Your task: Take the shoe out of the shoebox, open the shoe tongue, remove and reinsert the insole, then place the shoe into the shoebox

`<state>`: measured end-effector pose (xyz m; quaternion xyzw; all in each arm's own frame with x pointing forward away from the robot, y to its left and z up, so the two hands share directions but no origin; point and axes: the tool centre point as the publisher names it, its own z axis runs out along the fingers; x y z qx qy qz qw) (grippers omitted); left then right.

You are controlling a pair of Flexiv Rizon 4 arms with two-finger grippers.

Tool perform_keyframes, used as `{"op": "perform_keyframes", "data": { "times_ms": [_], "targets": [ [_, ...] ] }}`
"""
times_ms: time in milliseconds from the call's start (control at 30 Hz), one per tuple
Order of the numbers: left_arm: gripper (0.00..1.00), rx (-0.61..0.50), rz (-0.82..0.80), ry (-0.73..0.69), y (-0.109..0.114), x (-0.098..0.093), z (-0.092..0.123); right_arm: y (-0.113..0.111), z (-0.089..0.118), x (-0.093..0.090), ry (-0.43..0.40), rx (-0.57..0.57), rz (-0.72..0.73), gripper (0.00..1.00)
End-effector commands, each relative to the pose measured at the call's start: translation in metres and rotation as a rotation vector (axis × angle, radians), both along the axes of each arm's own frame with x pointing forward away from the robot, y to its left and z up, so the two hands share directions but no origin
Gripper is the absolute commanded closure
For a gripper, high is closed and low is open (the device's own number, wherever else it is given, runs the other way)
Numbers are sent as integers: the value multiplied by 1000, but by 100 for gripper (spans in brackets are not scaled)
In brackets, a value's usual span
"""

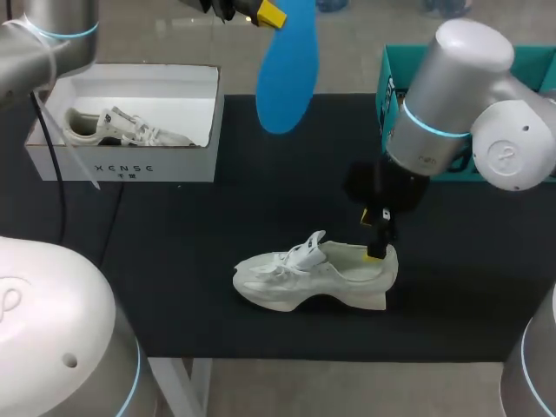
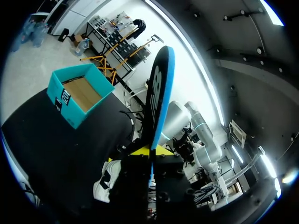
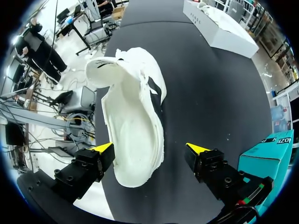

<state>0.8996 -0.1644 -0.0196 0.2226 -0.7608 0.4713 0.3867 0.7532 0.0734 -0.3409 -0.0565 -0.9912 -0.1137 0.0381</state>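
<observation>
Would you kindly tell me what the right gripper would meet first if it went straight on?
Most likely the white shoe: the right gripper hangs open over its heel end, one finger either side, though depth is unclear.

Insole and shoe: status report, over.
Left tool shut on insole, raised. Right tool open at heel of shoe. Second shoe in white box, aside.

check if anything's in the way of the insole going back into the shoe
Only the right hand: it hangs open over the heel of the shoe, one finger either side, crowding that end of the mouth. The air between the insole, held up in the left hand, and the shoe looks clear.
</observation>
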Motion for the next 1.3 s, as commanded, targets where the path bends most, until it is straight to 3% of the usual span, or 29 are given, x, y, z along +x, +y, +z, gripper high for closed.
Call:
{"op": "perform_keyframes", "data": {
  "times_ms": [33,533,567,600,633,667,700,733,967,1300],
  "targets": [
    [100,0,-2,-1,0,1,0,17,-14,11,19,-43,3,0],
    [100,0,-2,-1,0,1,0,22,-48,14,69,-48,13,0],
    [100,0,-2,-1,0,1,0,21,-50,13,75,-46,13,4],
    [100,0,-2,-1,0,1,0,21,-53,12,84,-45,13,40],
    [100,0,-2,-1,0,1,0,20,-56,10,94,-49,13,55],
    [100,0,-2,-1,0,1,0,20,-59,9,105,-49,15,62],
    [100,0,-2,-1,0,1,0,19,-63,7,112,-46,14,88],
    [100,0,-2,-1,0,1,0,19,-66,5,115,-43,13,100],
    [100,0,-2,-1,0,1,0,18,-67,-4,121,-26,6,100],
    [100,0,-2,-1,0,1,0,9,-48,-6,82,-40,10,100]
  ]
}}
